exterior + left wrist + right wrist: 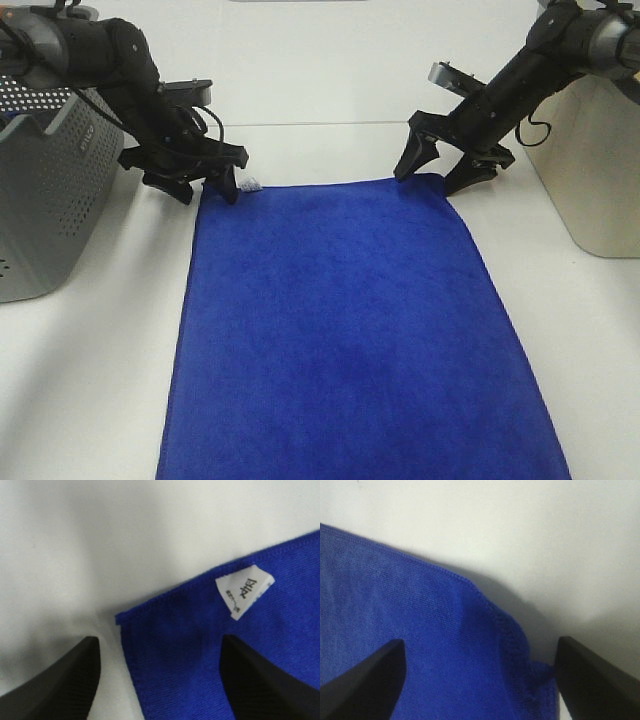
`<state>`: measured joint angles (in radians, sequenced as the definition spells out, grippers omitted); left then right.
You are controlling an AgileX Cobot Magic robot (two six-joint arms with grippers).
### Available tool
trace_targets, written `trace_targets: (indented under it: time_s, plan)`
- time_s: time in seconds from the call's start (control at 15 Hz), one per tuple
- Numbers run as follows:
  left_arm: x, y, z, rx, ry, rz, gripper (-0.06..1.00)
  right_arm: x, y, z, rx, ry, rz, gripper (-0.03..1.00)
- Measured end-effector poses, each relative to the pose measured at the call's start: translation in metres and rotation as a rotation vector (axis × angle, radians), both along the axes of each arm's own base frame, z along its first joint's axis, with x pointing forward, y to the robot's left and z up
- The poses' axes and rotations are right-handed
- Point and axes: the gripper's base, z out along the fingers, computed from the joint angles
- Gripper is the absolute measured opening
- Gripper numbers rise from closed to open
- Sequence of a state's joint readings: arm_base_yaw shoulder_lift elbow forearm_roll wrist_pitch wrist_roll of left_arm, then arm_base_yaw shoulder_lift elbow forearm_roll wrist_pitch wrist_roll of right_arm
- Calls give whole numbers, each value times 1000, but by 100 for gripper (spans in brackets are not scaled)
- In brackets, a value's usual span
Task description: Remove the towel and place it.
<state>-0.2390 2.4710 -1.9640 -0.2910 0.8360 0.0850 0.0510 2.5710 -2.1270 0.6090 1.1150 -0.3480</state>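
Table (330, 100) first: I am seeing the blue towel (350, 330) lying flat on its white top, far corners under my two grippers. The grey perforated basket (40, 190) is standing beside the left gripper (207, 187), whose jaws are gaping over the corner with the whitish tag (245, 591). The right gripper (437, 170) is straddling the other corner, jaws spread, gripping nothing.

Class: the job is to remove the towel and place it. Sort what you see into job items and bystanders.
Job: towel; left gripper; right gripper.
Bystanders: grey perforated basket; beige bin; white table.
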Motion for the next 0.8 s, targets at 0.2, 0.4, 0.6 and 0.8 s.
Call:
trace_targets:
  time_s: [0.2,0.4,0.6,0.8]
  plan:
    - [-2,-11,0,-41,3,-24,64,-3,23,-2,-25,-7,46,76]
    - [-7,-27,0,-52,-2,-53,59,-6,40,-3,-60,-32,85,71]
    - [-6,-31,-3,-56,-23,-50,41,-5,38,-4,-82,-39,89,59]
    - [-2,-30,-4,-26,-75,-97,12,-4,34,-5,-140,-61,103,35]
